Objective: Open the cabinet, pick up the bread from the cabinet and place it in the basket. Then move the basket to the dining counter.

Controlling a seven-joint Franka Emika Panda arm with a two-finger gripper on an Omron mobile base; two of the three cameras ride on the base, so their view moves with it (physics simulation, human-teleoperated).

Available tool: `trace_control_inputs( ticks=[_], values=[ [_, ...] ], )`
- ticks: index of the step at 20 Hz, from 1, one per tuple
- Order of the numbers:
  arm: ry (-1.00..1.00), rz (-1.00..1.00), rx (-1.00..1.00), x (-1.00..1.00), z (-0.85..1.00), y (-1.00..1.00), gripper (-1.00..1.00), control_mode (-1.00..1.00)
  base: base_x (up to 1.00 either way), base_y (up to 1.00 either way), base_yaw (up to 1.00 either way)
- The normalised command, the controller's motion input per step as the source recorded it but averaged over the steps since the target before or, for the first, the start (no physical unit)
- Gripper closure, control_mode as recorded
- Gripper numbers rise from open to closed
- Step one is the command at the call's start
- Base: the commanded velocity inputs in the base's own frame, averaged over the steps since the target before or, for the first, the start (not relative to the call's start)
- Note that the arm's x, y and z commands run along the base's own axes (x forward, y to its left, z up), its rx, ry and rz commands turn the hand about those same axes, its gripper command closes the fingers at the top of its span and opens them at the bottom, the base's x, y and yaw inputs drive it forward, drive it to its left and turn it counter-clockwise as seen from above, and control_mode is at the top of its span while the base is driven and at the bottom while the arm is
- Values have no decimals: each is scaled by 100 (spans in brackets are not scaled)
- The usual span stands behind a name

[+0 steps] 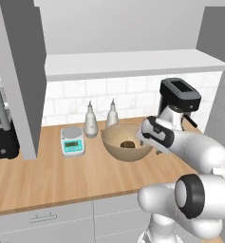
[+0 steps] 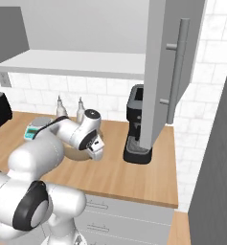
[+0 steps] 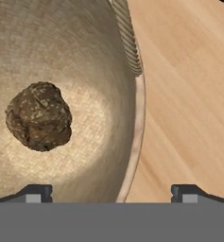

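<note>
the bread (image 1: 128,144) lies in the bottom of the basket (image 1: 115,144), a dark lump on the speckled weave. the basket sits on the wooden counter (image 1: 52,175) in front of the white tiles, just right of the scale (image 1: 72,141) and just in front of two bottles (image 1: 90,121). the gripper (image 3: 111,191) hangs over the basket's right rim, its fingers (image 3: 37,193) spread wide with the rim running between them, one tip over the inside and the other over the bare counter. it grips nothing. in the hand view the bread (image 3: 38,116) is off to the left, clear of both tips. the cabinet (image 2: 170,62) stands open, its door (image 1: 19,71) swung out over the counter on the left, the other door with its long bar handle (image 2: 176,72) hanging out in front of the coffee machine (image 2: 136,125). a toaster (image 1: 1,135) sits at the far left.
</note>
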Motion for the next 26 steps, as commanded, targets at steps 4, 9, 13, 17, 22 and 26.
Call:
trace_control_inputs(
  ticks=[4, 9, 13, 17, 22, 26],
  values=[
    [0, 0, 0, 0, -14, 15, -100, -100, 0, 0, 0],
    [0, 0, 0, 0, -15, 17, 100, -100, 0, 0, 0],
    [0, 0, 0, 0, -16, 10, 100, -100, 0, 0, 0],
    [0, 0, 0, -1, -7, 1, 100, -100, 0, 0, 0],
    [-9, -6, 0, -35, 29, 3, 100, -100, 0, 0, 0],
    [-15, -17, 0, -27, 72, 4, 100, -100, 0, 0, 0]
  ],
)
